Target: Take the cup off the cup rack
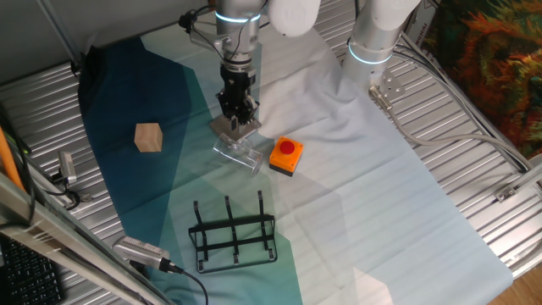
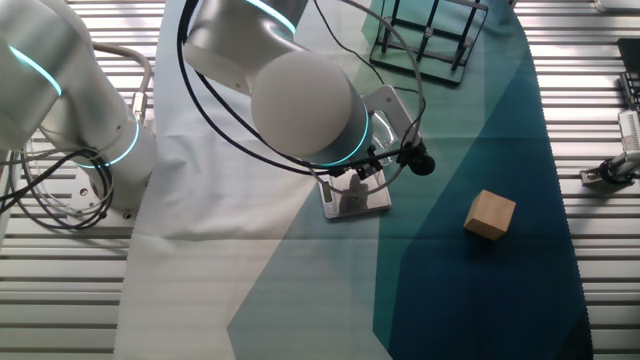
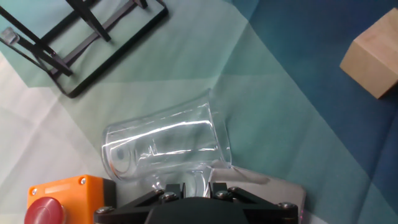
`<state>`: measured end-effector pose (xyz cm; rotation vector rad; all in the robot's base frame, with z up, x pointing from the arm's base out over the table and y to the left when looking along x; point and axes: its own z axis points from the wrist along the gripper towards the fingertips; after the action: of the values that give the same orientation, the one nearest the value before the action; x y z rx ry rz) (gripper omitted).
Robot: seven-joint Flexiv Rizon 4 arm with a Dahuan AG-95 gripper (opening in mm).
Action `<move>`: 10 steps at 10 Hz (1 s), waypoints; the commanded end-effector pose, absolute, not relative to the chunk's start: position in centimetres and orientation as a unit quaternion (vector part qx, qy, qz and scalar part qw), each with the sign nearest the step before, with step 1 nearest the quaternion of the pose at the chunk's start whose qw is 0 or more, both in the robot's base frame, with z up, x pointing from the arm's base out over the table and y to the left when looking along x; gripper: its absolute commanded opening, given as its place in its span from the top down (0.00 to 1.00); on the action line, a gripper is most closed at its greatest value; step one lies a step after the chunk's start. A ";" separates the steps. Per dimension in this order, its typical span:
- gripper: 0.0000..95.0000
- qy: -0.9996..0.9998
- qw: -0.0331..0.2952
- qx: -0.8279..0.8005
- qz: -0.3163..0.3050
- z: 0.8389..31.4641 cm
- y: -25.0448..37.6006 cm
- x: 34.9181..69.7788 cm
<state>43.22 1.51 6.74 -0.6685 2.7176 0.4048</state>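
Clear glass cup [image 3: 165, 148] lying on its side on the cloth just beside the orange button box [image 3: 71, 198], well apart from the cup rack [image 1: 235, 232], gripper [image 1: 237, 114] directly above, jaw spread not discernible; probably light, rigid, slippery, breakable, best pinched across the handle.

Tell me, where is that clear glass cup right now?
In the hand view the clear glass cup lies on its side just ahead of the tool, beside the orange button box, apart from the black wire rack.
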 end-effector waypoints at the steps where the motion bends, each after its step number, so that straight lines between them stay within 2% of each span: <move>1: 0.80 0.949 0.158 -0.233 0.139 6.4 1.6 43.3; 10: 0.80 0.950 0.162 -0.232 0.134 5.3 2.0 43.4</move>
<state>43.42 2.07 5.29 -0.6640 2.7067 0.3840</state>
